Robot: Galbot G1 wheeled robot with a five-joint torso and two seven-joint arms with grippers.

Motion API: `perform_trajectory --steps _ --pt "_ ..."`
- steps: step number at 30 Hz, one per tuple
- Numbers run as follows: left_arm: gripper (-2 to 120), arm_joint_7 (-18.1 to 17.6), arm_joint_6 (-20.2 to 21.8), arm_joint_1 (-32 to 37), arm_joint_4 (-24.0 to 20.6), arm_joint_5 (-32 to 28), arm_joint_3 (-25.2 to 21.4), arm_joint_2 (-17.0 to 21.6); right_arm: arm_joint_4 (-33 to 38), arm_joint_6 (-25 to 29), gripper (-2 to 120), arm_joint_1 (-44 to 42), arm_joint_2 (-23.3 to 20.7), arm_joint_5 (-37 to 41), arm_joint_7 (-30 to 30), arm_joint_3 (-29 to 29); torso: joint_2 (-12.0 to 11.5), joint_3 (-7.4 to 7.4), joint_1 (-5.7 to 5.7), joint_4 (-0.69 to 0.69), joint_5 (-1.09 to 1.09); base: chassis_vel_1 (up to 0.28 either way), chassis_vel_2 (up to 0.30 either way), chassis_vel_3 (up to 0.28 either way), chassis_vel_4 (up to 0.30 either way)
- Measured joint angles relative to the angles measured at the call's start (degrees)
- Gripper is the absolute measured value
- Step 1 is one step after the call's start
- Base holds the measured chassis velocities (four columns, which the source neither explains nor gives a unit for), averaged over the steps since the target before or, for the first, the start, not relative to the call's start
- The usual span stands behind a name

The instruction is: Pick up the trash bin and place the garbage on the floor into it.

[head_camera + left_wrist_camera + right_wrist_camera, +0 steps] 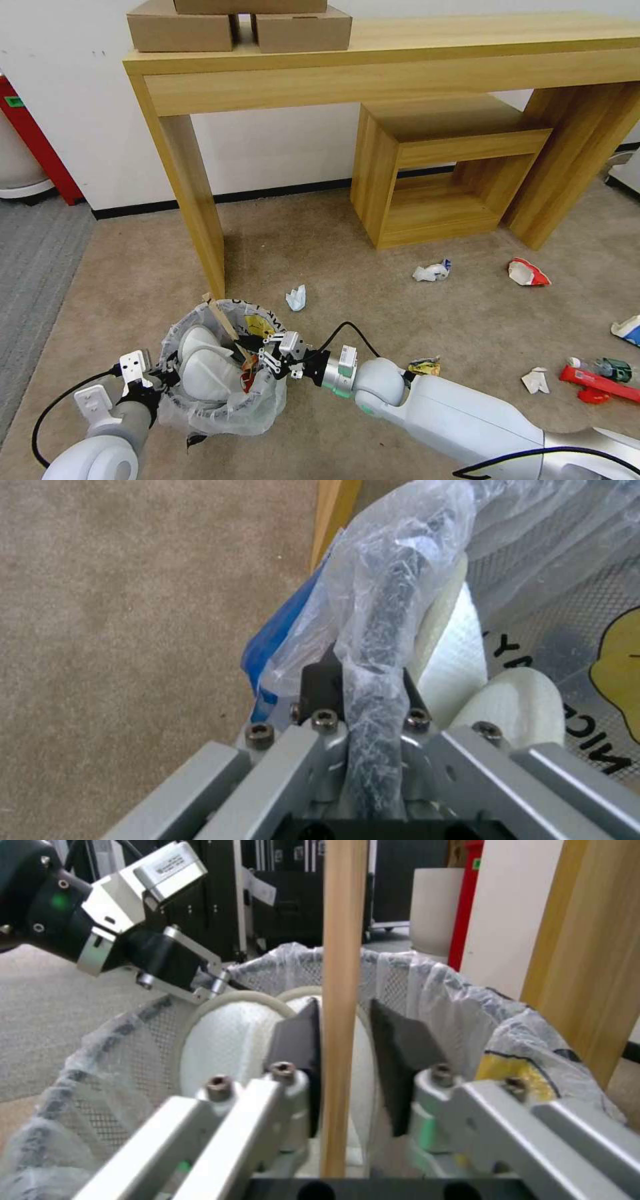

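Stick [343, 990] sits between the right gripper's [347, 1050] parted jaws, over the bin [200, 407]. Left gripper [365, 680] is clamped tight on the bin's rim.

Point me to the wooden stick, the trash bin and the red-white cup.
wooden stick [343, 940], right wrist view, mid shaft above the jaws.
trash bin [220, 412], head view, bagged front wall.
red-white cup [528, 273], head view, crushed body on the carpet.

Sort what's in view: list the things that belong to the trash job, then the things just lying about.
Job:
- trash bin, left gripper clamped on its rim
- wooden stick, between the right gripper fingers, over the bin
- white slippers in the bin
- litter on the carpet: crumpled paper, red-white cup, red packet

Lying about:
- desk
- cardboard boxes
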Motion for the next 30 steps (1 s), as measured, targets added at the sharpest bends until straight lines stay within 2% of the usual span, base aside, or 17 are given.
perform_trajectory --steps 3,4,7,9,11,12,14,16,17,20,30 --pt "1 0.07 -0.09 -0.1 0.24 0.05 0.02 -0.11 -0.36 -0.06 38 -0.01 0.01 -0.31 -0.02 0.15 0.0 0.0 0.0 0.0 0.0 0.0 0.0 0.0 0.0" --pt "1 0.07 -0.09 -0.1 0.24 0.05 0.02 -0.11 -0.36 -0.06 38 -0.01 0.01 -0.31 -0.02 0.15 0.0 0.0 0.0 0.0 0.0 0.0 0.0 0.0 0.0" --pt "1 0.11 -0.13 -0.34 0.43 0.05 0.05 -0.13 -0.77 0.01 52 -0.13 0.16 -0.55 -0.02 0.18 0.0 0.0 0.0 0.0 0.0 0.0 0.0 0.0 0.0" --pt "1 0.11 -0.13 -0.35 0.49 0.05 0.05 -0.11 -0.77 0.02 55 -0.15 0.16 -0.56 -0.02 0.31 0.0 0.0 0.0 0.0 0.0 0.0 0.0 0.0 0.0" --pt "1 0.11 -0.13 -0.58 0.92 0.05 0.05 -0.06 0.19 -0.19 66 -0.39 -0.31 -0.19 0.4 1.68 0.0 0.0 0.0 0.01 0.01 0.0 0.0 0.0 0.0" --pt "1 0.11 -0.13 -0.58 0.92 0.05 0.05 -0.06 0.19 -0.19 66 -0.39 -0.31 -0.19 0.4 1.68 0.0 0.0 0.0 0.01 0.01 0.0 0.0 0.0 0.0" --pt "1 0.12 -0.2 -0.83 1.71 0.18 0.05 0.06 3.22 -1.85 76 -0.95 -1.63 2.39 2.34 4.33 0.0 0.0 0.0 0.0 0.0 0.0 0.0 0.0 0.0" --pt "1 0.12 -0.33 -0.98 2.18 0.33 0.05 0.18 5.29 -3.22 84 -1.47 -2.68 3.65 3.43 6.9 0.0 0.0 0.0 0.0 0.0 0.0 0.0 0.0 0.0" --pt "1 0.12 -0.33 -0.98 2.18 0.33 0.05 0.18 5.29 -3.22 84 -1.47 -2.68 3.65 3.43 6.9 0.0 0.0 0.0 0.0 0.0 0.0 0.0 0.0 0.0" --pt "1 0.13 -0.36 -1.2 2.56 0.4 0.08 0.29 7.79 -4.63 98 -2.53 -3.79 5.35 5.22 10.64 0.0 0.0 0.0 0.0 0.0 0.0 0.0 0.0 0.0" --pt "1 0.14 -0.37 -1.2 2.71 0.4 0.04 0.66 10.4 -6.41 100 -4.13 -5.2 6.68 7.87 15.29 0.0 0.0 0.0 0.0 0.01 0.0 0.0 0.0 0.0"
